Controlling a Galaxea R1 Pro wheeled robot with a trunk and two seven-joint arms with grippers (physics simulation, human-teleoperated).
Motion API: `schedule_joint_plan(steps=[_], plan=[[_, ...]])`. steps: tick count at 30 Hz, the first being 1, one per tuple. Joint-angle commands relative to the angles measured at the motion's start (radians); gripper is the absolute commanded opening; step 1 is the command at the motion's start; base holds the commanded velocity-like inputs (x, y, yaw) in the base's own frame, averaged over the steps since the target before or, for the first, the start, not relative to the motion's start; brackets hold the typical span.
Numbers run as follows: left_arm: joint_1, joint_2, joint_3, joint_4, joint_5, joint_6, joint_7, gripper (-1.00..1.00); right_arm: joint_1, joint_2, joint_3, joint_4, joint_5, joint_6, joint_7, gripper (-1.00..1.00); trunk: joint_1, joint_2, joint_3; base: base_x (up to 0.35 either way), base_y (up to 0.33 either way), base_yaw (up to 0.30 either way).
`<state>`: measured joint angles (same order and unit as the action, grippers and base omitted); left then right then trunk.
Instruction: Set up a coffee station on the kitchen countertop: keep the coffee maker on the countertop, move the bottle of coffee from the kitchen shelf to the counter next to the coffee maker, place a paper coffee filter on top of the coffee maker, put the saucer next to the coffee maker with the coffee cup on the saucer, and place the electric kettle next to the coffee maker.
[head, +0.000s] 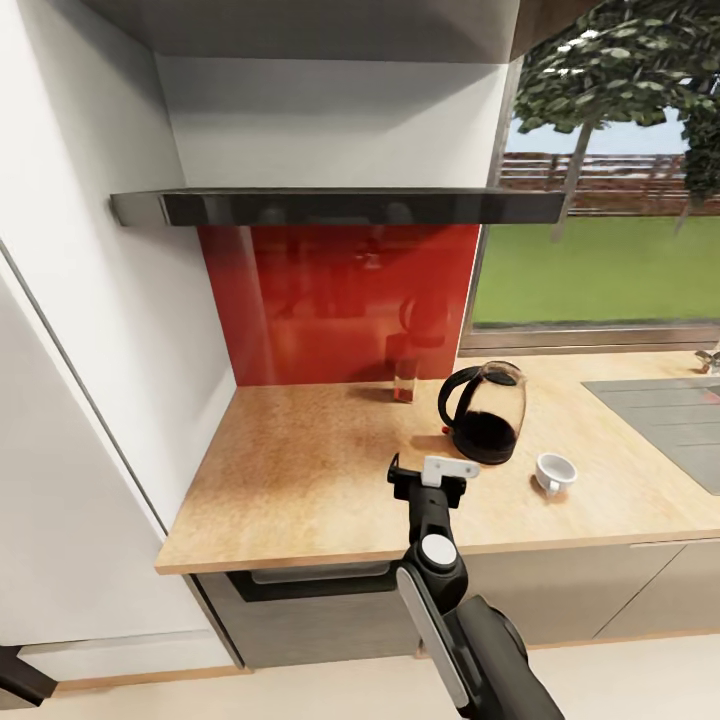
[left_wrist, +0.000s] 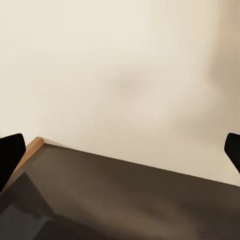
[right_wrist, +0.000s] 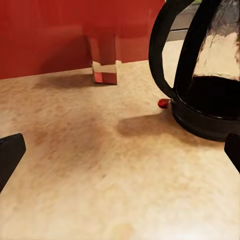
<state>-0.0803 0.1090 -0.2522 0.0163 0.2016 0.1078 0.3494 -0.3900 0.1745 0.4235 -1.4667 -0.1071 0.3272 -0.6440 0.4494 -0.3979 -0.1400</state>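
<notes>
The electric kettle, clear glass with a black base and loop handle, stands on the kitchen countertop in front of the red splashback. In the right wrist view the kettle is close ahead and to one side. The white coffee cup rests on the worktop just right of the kettle. My right gripper hovers over the counter just short of the kettle, open and empty. My left gripper is open too, with nothing between its fingers. The coffee maker, bottle of coffee, paper coffee filter and saucer are out of view.
A small clear glass with a red base stands against the splashback behind the kettle. The steel sink is set in at the right. A white tall cabinet bounds the counter's left, and a dark extractor hood hangs above.
</notes>
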Motion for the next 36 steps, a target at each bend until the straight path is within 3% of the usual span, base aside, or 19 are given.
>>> schedule_joint_plan(steps=[1,15,36], plan=[[-0.001,0.000,-0.009,0.001,0.008,0.003,0.002,1.00,-0.001,0.000,0.001,-0.002,-0.006,0.004,-0.007,1.00,0.001,-0.002,-0.002,0.000,0.000,0.000],[-0.001,-0.001,-0.008,0.001,0.009,0.003,0.002,1.00,-0.001,0.000,0.001,-0.001,-0.006,0.003,-0.065,1.00,0.001,-0.002,-0.002,0.054,0.000,0.000],[-0.001,-0.002,-0.009,0.002,0.008,0.004,0.002,1.00,-0.001,0.000,0.001,0.002,-0.006,0.003,-0.069,1.00,0.001,-0.002,-0.002,0.170,0.000,0.000]])
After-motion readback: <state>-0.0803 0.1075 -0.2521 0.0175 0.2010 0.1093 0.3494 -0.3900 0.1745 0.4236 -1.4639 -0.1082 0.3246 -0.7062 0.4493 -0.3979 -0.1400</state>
